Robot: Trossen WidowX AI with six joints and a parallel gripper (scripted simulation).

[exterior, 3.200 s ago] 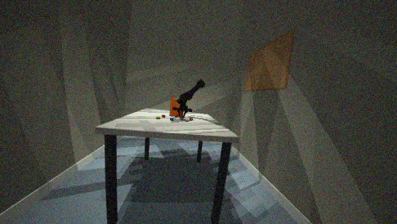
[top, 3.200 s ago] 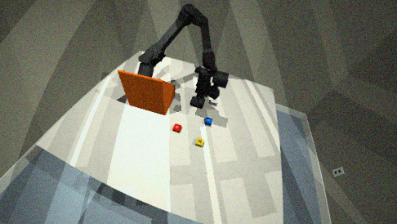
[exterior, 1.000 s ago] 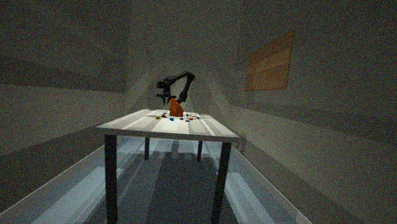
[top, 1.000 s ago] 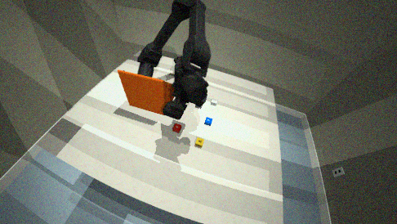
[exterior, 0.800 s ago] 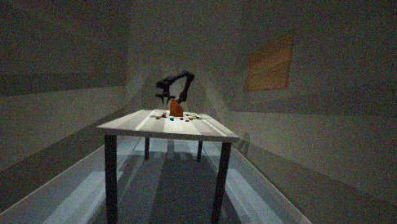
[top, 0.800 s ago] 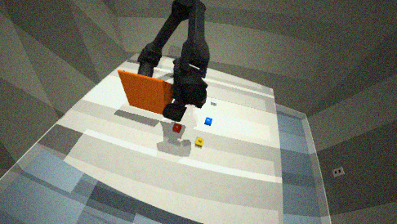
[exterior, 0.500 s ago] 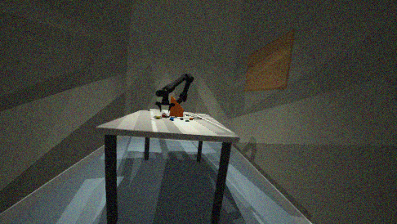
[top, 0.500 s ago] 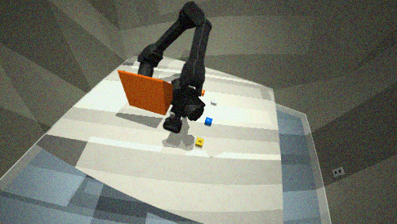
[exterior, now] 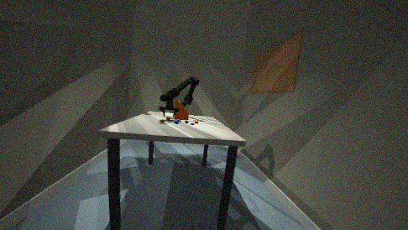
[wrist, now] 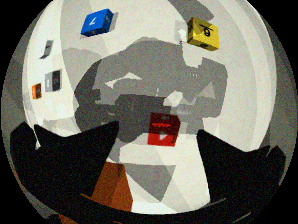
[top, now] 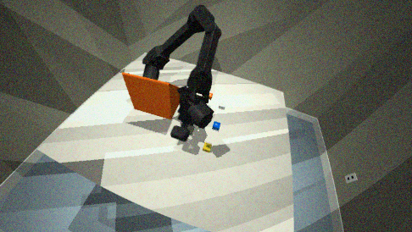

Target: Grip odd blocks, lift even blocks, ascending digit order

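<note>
My gripper (top: 192, 127) (exterior: 170, 114) (wrist: 160, 129) is open and empty above the red block (exterior: 168, 118) (wrist: 164, 129), which lies between the fingertips in the wrist view. Its digit is too dark to read, and the arm hides it in the top view. The blue block (top: 216, 125) (exterior: 176, 122) (wrist: 97, 23) shows a 7. The yellow block (top: 207, 146) (exterior: 162, 121) (wrist: 203, 34) shows a 6 or 9; I cannot tell which. One grey block (wrist: 46, 49) seems to show a 1. The other grey block (wrist: 53, 80) and the orange block (top: 210, 96) (exterior: 196, 122) (wrist: 36, 91) have unreadable digits.
An upright orange panel (top: 153, 97) (exterior: 181, 112) (wrist: 112, 187) stands on the table (top: 237, 182) (exterior: 168, 136) close beside the gripper, between it and the arm's base. The arm's shadow covers the area around the red block.
</note>
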